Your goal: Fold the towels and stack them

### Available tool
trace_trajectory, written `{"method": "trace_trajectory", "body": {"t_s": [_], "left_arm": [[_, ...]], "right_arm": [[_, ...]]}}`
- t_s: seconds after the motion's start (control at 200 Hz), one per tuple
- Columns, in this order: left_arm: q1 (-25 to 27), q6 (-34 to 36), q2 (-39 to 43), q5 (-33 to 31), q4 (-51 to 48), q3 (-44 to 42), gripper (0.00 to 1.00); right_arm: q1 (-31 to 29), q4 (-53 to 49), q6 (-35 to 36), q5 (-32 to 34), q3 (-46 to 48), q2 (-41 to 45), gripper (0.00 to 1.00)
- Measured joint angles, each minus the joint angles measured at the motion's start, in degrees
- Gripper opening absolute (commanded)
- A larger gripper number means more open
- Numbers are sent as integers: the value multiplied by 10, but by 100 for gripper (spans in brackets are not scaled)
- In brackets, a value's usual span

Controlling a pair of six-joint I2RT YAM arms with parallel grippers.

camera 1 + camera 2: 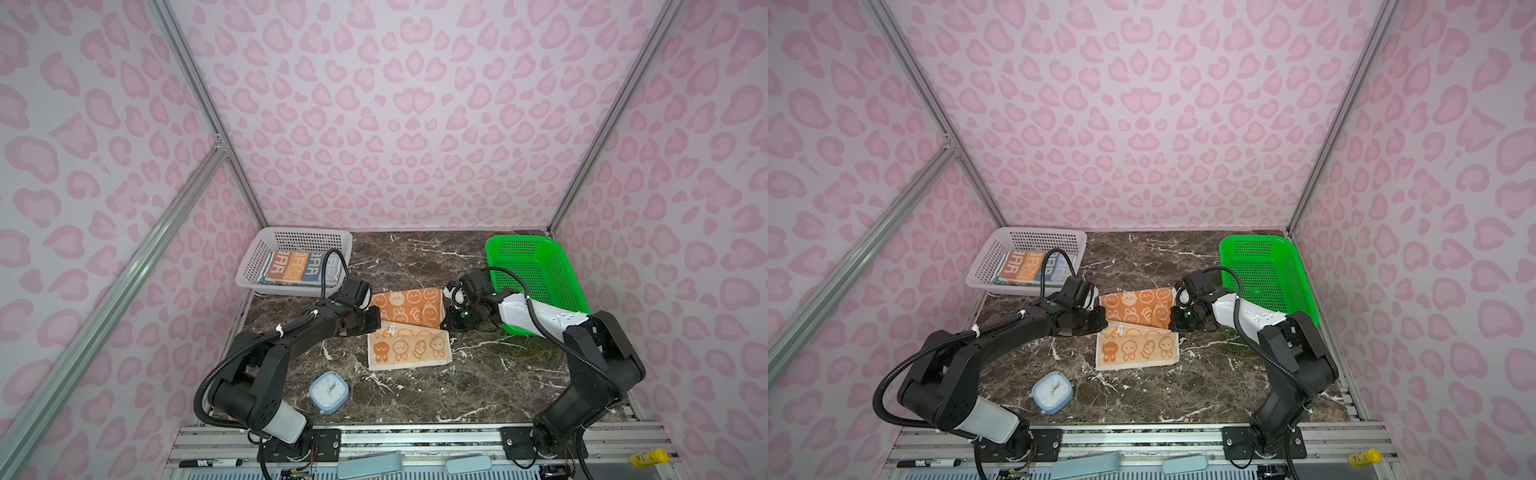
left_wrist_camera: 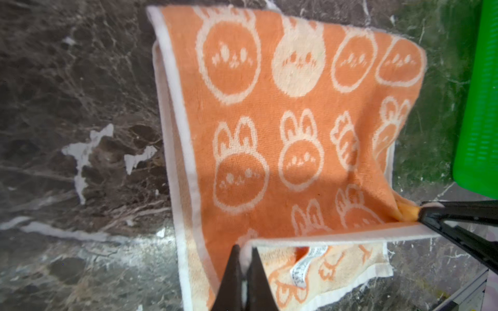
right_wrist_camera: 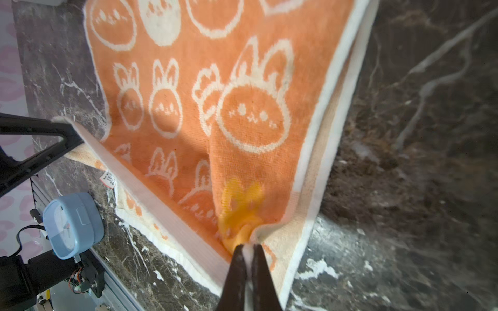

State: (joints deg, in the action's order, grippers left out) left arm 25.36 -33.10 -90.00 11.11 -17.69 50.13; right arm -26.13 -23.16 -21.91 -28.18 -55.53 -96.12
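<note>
Left tool (image 2: pixel 244 249), right tool (image 3: pixel 248 246): towel (image 1: pixel 409 309) corners

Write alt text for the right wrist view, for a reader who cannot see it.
The right gripper, jaws shut, pinches a corner of the orange towel with white bunny prints, holding its white-bordered edge raised over the dark marble table. The left gripper pinches that edge's other corner; a pale blue clock sits on the table nearby.

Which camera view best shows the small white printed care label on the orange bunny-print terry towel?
The left wrist view: the care label is close and large, beside the lifted hem of the orange towel. Both top views show it tiny; the right wrist view shows a part, blurred.
</note>
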Motion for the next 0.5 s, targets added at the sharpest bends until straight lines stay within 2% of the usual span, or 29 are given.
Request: {"method": "trace_trajectory", "body": {"t_s": [0.16,0.28,0.5], "left_arm": [[1,-2,-59,-20,-7,29,3],[-1,2,-113,-51,-20,90,3],[-23,27,-193,-66,-53,213,3]], "right_arm": [[-2,17,-6,-1,-11,-39,0],[9,18,-6,3,-49,-75,0],[33,4,-4,16,-146,-130,0]]}}
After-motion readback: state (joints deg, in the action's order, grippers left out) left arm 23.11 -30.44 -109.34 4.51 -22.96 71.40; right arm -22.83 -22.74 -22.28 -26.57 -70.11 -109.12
